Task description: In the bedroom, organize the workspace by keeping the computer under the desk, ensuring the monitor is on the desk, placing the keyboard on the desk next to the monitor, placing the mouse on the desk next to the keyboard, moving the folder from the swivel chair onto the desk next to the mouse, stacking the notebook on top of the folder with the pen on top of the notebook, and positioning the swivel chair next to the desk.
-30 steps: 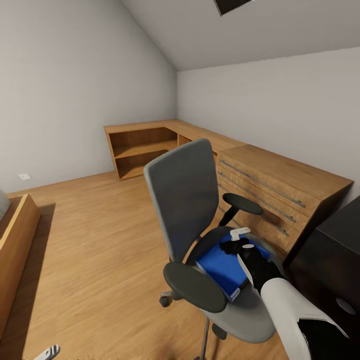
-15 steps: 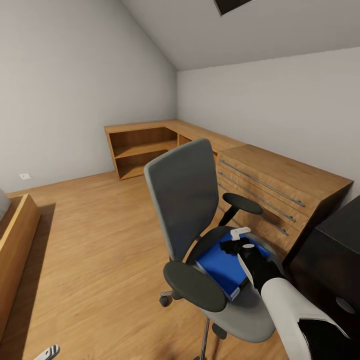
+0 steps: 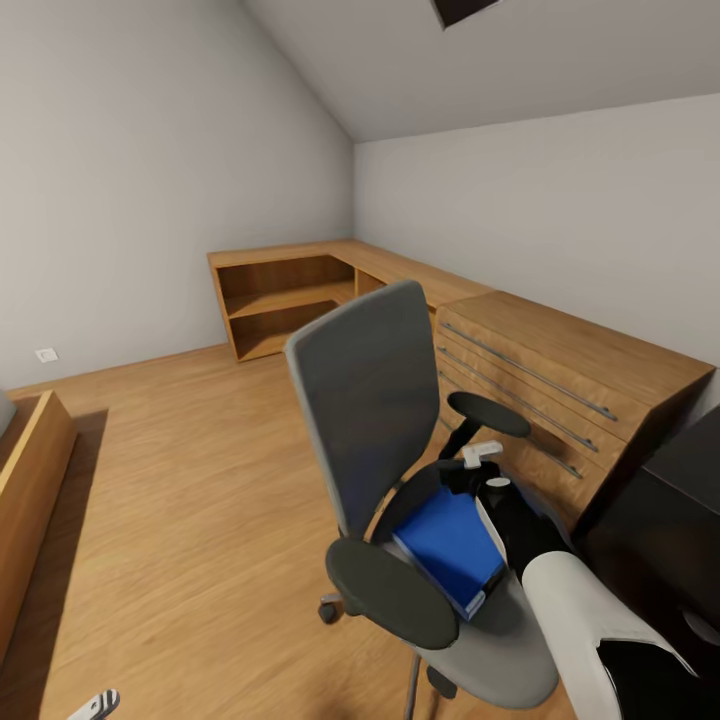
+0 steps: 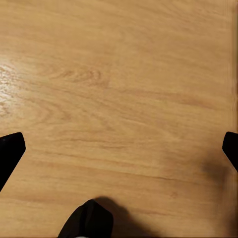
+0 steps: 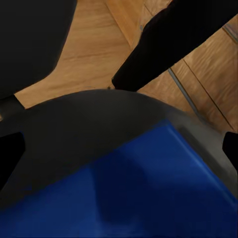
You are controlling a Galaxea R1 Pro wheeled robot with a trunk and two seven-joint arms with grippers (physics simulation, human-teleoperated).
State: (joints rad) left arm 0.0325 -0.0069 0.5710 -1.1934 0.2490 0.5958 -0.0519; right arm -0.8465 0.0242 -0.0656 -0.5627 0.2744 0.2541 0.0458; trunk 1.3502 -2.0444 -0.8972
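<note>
Blue folder point(image 3: 450, 545) on swivel chair point(image 3: 375, 400), wooden drawer cabinet point(image 3: 570, 385) beside.

Grey walls, wood floor point(image 3: 190, 480), low wooden cabinets point(image 3: 560, 370).

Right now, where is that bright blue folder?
In the head view the folder lies on the seat of the swivel chair, between the armrests, right beside the right gripper, with the wooden drawer cabinet behind.

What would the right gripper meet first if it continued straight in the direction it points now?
Most likely the folder lying on the swivel chair seat: the right gripper points down at its blue cover, fingers spread wide. How near it is stays unclear.
</note>
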